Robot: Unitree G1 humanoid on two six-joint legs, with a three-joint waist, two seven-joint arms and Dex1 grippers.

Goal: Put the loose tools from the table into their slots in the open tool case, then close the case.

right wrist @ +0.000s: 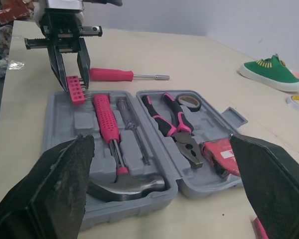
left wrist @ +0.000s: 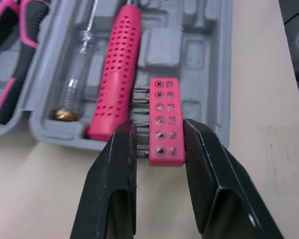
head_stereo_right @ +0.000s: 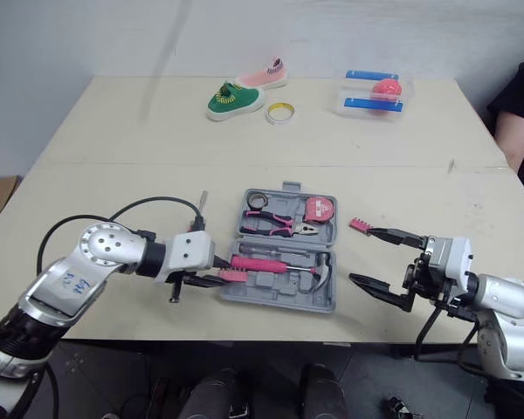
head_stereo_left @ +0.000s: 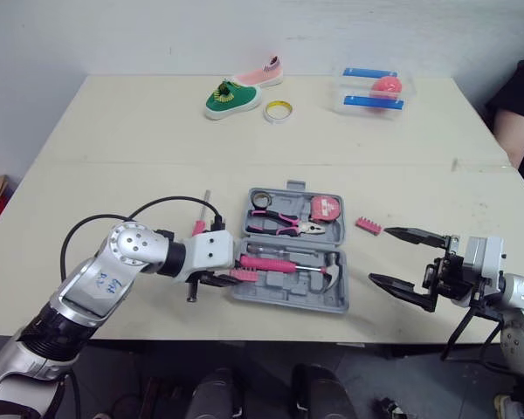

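Observation:
The grey tool case [head_stereo_left: 288, 300] lies open near the table's front edge. It holds a pink-handled hammer [head_stereo_left: 275, 263], pliers [head_stereo_left: 284, 225] and a pink tape measure [head_stereo_left: 326, 208]. My left gripper [head_stereo_left: 231, 278] is at the case's left end, shut on a pink bit holder [left wrist: 166, 122] right over the case's corner beside the hammer handle [left wrist: 114, 74]. A pink screwdriver [right wrist: 124, 75] lies on the table just left of the case. A second pink bit holder [head_stereo_left: 368, 226] lies to the right of the case. Beside that holder, my right gripper [head_stereo_left: 380, 255] is open and holds nothing.
At the far side of the table sit a green shoe [head_stereo_left: 231, 98], a pink shoe [head_stereo_left: 262, 73], a yellow tape roll [head_stereo_left: 278, 111] and a clear container [head_stereo_left: 373, 92] with a pink ball. A person [head_stereo_left: 520, 113] is at the right edge.

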